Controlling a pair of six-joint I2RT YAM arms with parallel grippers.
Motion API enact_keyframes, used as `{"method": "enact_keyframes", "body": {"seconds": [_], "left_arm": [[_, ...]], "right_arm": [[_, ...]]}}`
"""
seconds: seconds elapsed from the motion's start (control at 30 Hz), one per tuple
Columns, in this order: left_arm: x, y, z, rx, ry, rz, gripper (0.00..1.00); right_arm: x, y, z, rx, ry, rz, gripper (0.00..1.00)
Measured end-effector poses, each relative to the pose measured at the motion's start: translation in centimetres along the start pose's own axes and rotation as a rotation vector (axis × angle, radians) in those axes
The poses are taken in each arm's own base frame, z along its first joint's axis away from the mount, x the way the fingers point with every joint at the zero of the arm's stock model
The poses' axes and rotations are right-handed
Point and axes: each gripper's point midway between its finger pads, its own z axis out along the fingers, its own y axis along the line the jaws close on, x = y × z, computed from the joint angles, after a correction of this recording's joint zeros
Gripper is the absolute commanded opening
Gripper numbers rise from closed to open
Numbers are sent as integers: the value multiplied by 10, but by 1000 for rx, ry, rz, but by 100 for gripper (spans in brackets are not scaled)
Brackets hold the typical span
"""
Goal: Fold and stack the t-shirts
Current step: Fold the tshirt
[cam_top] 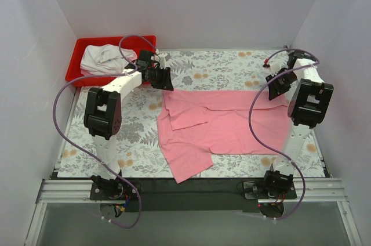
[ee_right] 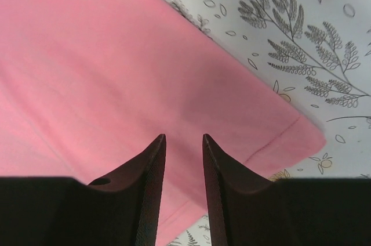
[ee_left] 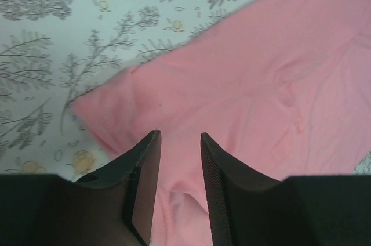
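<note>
Red bin (cam_top: 116, 39), far left, holds crumpled white t-shirt (cam_top: 99, 59). Pink t-shirt (cam_top: 232, 124) on tabletop (cam_top: 220, 60); I see left jaws, right jaws slightly apart over its far corners.

Bright, even light, soft shadows; the pink t-shirt (ee_left: 261, 83) seems slightly blurred in wrist views.

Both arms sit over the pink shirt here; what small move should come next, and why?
Probably lower the left pincer and right pincer and close them on the far corners of the pink t-shirt. Each hangs just over a corner with its jaws apart and nothing between them, and the shirt lies mostly flat, so gripping that edge would start the fold.
</note>
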Motion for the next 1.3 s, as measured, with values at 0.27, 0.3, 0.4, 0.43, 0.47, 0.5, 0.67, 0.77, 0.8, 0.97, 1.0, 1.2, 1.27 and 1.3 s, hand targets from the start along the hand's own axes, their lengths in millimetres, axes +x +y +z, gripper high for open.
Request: {"method": "enact_keyframes", "body": {"seconds": [0.27, 0.3, 0.4, 0.43, 0.47, 0.5, 0.67, 0.77, 0.8, 0.97, 1.0, 1.2, 1.27, 1.3], "left_arm": [[-18, 56, 9, -146, -17, -2, 31], [-16, 59, 10, -158, -10, 2, 31], [-7, 66, 13, -183, 21, 6, 32], [-5, 67, 14, -188, 27, 9, 32], [-3, 68, 16, -191, 34, 10, 32], [-2, 69, 17, -193, 38, 11, 32], [5, 74, 22, -204, 62, 5, 32], [7, 78, 27, -208, 75, 2, 26], [8, 79, 28, -208, 79, 2, 22], [7, 82, 27, -226, 82, 1, 0], [7, 84, 27, -238, 82, 0, 0], [8, 95, 18, -334, 82, -1, 0], [8, 97, 12, -367, 80, 0, 0], [8, 98, 9, -384, 76, 2, 0]], "right_arm": [[23, -22, 19, 59, 64, 73, 36], [23, -23, 19, 66, 67, 73, 36], [24, -25, 19, 76, 74, 76, 36], [25, -25, 19, 79, 77, 74, 36], [25, -25, 19, 80, 79, 74, 36], [25, -26, 19, 81, 79, 74, 36], [25, -26, 19, 83, 79, 76, 36], [25, -26, 19, 84, 81, 77, 36], [25, -26, 19, 84, 81, 77, 36], [26, -28, 18, 94, 87, 77, 35], [26, -29, 18, 100, 90, 78, 35], [28, -37, 17, 150, 109, 81, 36], [28, -39, 16, 168, 115, 82, 36], [28, -40, 16, 177, 118, 83, 36]]}}
